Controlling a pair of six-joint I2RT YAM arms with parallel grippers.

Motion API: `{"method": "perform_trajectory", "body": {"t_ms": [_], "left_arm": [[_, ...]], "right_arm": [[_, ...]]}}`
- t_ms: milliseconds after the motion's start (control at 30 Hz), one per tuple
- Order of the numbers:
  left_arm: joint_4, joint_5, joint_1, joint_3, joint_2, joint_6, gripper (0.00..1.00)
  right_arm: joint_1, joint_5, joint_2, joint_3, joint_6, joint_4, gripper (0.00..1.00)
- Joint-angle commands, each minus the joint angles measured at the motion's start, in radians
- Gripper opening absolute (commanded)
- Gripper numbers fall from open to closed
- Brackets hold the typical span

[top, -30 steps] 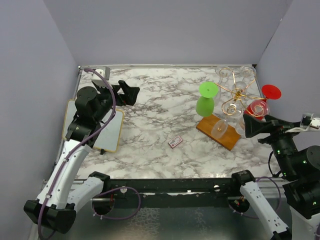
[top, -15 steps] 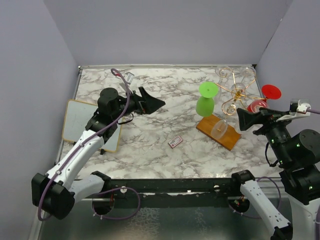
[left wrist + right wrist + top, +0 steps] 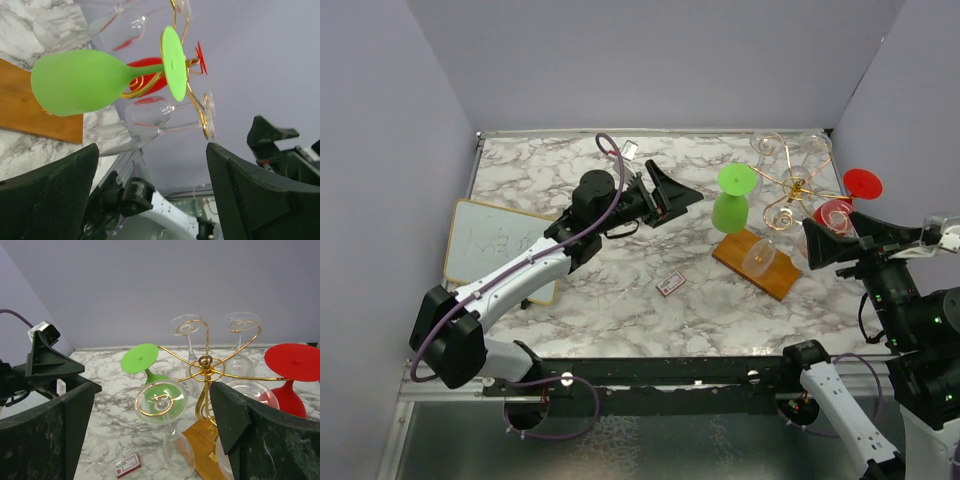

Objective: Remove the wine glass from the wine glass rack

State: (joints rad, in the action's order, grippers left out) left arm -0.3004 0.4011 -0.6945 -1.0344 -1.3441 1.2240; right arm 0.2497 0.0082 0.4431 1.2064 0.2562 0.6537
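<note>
Just ahead of my left gripper [image 3: 682, 205], whose jaws stand wide apart with nothing between them, the green wine glass [image 3: 729, 212] hangs bowl-down from the wine glass rack [image 3: 798, 184], not yet touched. Beyond it on the same rack hang a red glass [image 3: 840, 212] and several clear ones. My right gripper [image 3: 828, 240] is also spread wide and empty, close beside the rack's opposite side, above the desk [image 3: 620, 290].
</note>
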Motion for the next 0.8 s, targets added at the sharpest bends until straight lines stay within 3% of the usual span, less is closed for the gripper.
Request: {"method": "perform_trajectory", "body": {"t_ms": [0, 233, 567, 767], "left_arm": [[-0.063, -0.128, -0.010, -0.063, -0.037, 0.109, 0.89], [-0.066, -0.139, -0.025, -0.134, -0.138, 0.163, 0.72], [-0.080, -0.163, -0.065, -0.197, -0.211, 0.160, 0.66], [-0.096, -0.171, -0.074, -0.207, -0.233, 0.177, 0.56]], "right_arm": [[0.007, -0.013, -0.034, -0.009, -0.027, -0.037, 0.99], [0.007, -0.001, -0.065, -0.014, -0.046, -0.052, 0.99], [0.008, 0.006, -0.089, -0.021, -0.056, -0.054, 0.99], [0.008, 0.017, -0.099, -0.030, -0.062, -0.051, 0.99]]}}
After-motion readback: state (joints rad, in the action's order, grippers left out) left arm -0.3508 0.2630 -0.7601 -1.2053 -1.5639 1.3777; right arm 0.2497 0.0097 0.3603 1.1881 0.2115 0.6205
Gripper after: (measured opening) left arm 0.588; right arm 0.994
